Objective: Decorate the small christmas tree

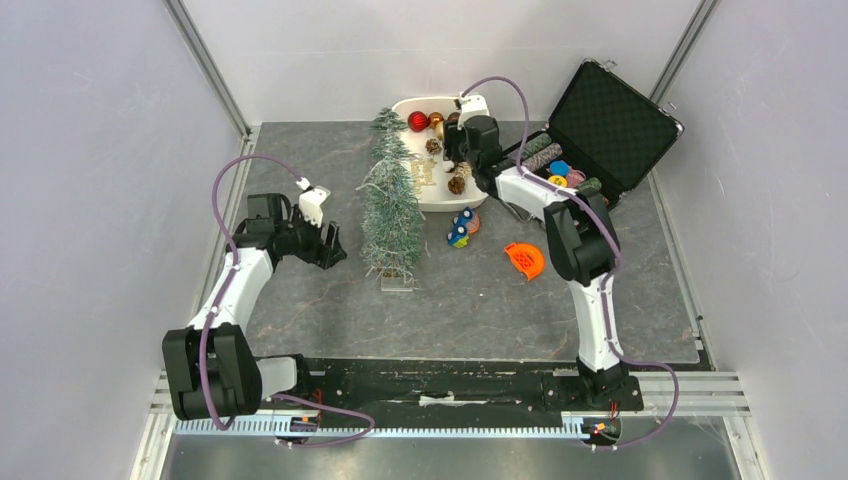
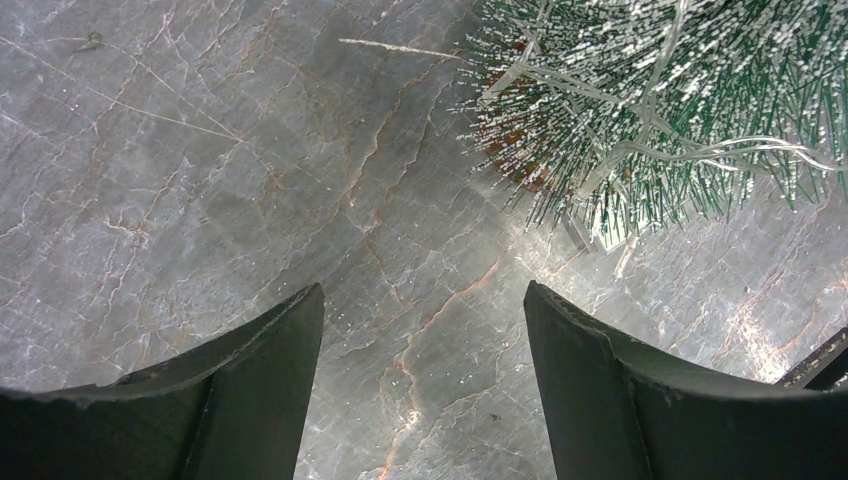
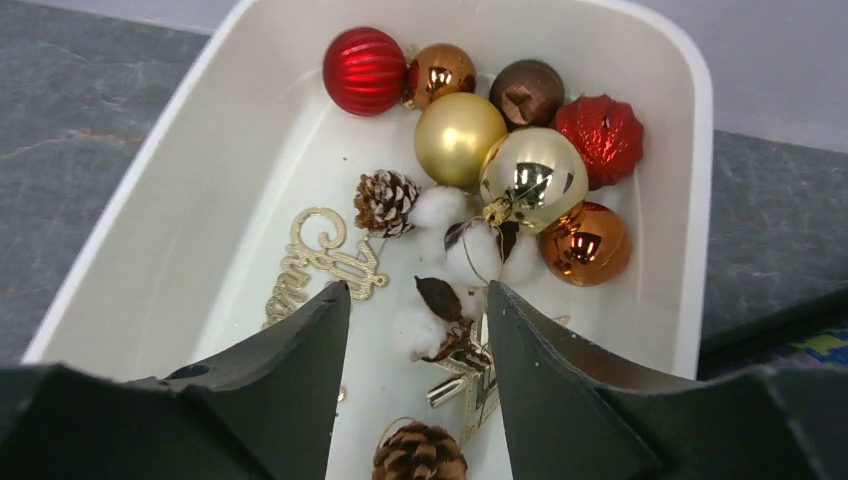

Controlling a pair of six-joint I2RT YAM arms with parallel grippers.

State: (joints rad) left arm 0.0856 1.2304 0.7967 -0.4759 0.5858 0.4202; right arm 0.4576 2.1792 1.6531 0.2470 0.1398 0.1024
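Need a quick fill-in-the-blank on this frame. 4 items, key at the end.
1. The small christmas tree stands ____ on the table.
2. The right gripper hovers ____ over the white bin.
3. The ribbed bauble in the bin's far-left corner is ____.
4. The left gripper, jaws apart, holds ____.

Missing words: upright; open; red; nothing

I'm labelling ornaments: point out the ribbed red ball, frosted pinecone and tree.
ribbed red ball (image 3: pixel 365 70): right wrist view, its middle.
frosted pinecone (image 3: pixel 386 202): right wrist view, its scales.
christmas tree (image 1: pixel 391 205): top view, mid branches.
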